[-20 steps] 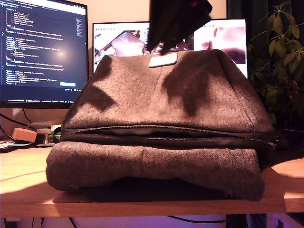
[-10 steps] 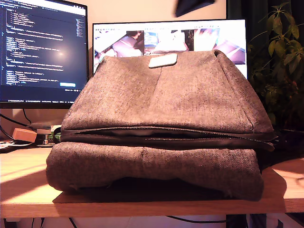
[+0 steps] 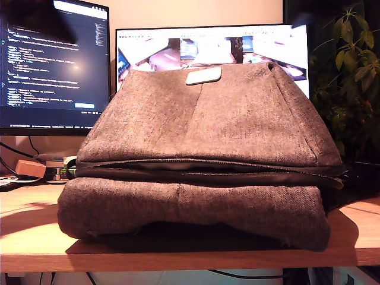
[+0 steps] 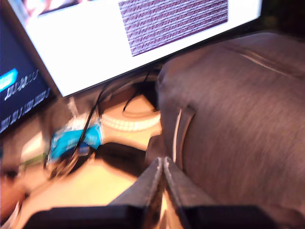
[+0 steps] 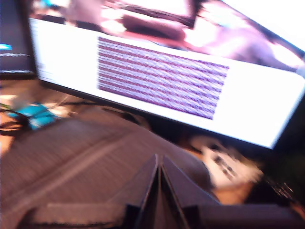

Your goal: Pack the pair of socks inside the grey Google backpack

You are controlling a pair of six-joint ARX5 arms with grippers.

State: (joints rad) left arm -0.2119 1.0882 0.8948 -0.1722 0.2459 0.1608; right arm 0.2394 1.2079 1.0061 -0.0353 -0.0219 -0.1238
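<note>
The grey Google backpack (image 3: 202, 136) lies on the wooden desk (image 3: 29, 228) and fills the middle of the exterior view. Its pale patch (image 3: 203, 75) sits at the top and a black zipper seam (image 3: 208, 169) runs across it. Only dark, blurred parts of my arms show at the top of the exterior view. My first gripper (image 4: 163, 161) is shut with nothing in it and hovers beside the backpack's (image 4: 233, 119) edge, near a strap. My second gripper (image 5: 158, 157) is also shut and empty, above the backpack's (image 5: 81, 148) fabric and facing a monitor. The pair of socks is out of view.
Two lit monitors (image 3: 53, 59) (image 3: 208, 44) stand behind the backpack. A leafy plant (image 3: 350, 77) fills the exterior view's right. Small items (image 3: 29, 169) and cables lie at that view's left. A blue packet (image 4: 76, 138) and cables lie near the monitor's foot.
The dark arm at the top of the exterior view has moved away from the middle. Its shadows on the backpack are gone. The backpack has not moved.
</note>
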